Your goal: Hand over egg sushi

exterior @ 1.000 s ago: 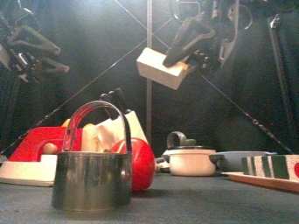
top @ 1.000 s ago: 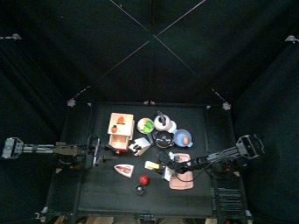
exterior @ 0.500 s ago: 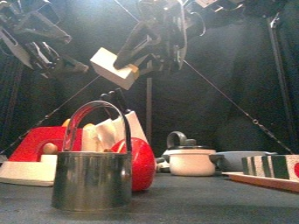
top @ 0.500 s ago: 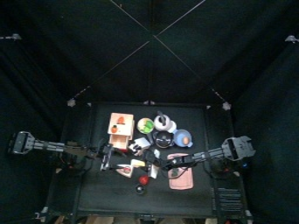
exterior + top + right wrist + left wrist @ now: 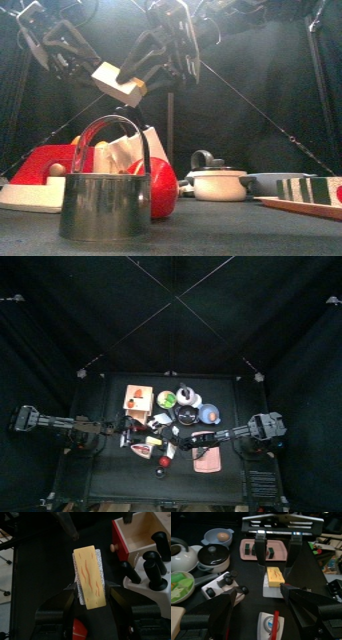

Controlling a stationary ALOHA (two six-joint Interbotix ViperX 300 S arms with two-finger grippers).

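- The egg sushi hangs in the air above the table's middle, nearer the front edge, clamped across its narrow width by the right gripper.
- Its long end points toward the left gripper, spread wide just beside it.
- The block is matte yellow over a white base.

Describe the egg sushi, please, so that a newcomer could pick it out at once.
Look above the table, where the two arms meet in mid-air. The right gripper holds the egg sushi there, facing the open left gripper. It is a pale yellow slab on a white block, the only item off the table.
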